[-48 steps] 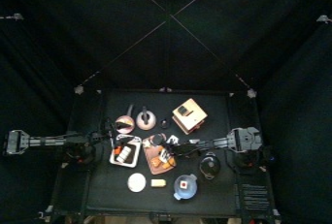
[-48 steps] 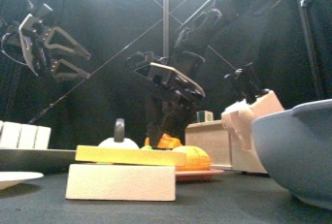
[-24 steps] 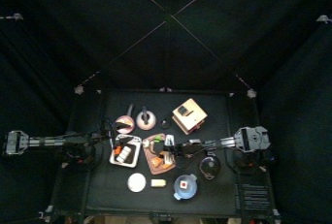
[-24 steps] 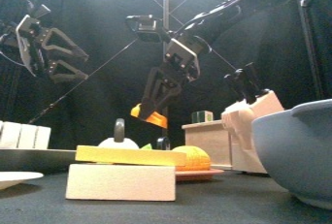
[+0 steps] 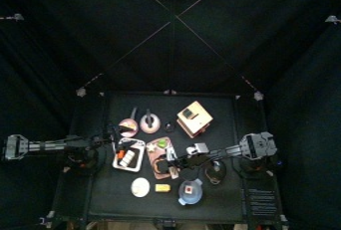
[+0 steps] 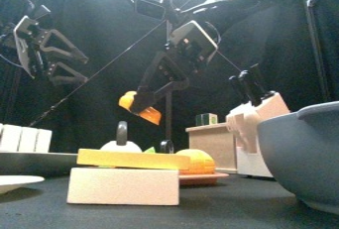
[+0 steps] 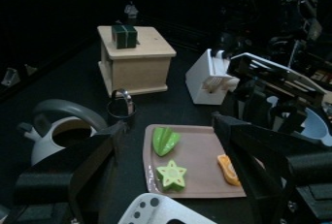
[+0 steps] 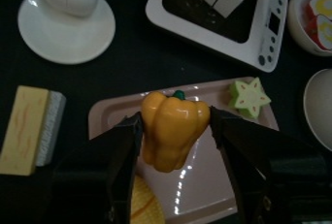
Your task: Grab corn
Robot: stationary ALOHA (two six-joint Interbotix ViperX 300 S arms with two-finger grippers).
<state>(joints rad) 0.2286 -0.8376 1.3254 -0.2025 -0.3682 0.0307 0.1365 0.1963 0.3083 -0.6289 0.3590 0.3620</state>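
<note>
Jaws of right gripper [image 8: 176,175] clamp an orange bell pepper [image 8: 172,126] above the tray [image 8: 107,116], not corn; next: release it, then locate corn.

From high above, one camera looks straight down on my small table [image 5: 100,174]. Another sits low at its front edge, looking level and close. My wrist cameras both catch the pink tray [image 7: 195,184], also seen from above.
</note>
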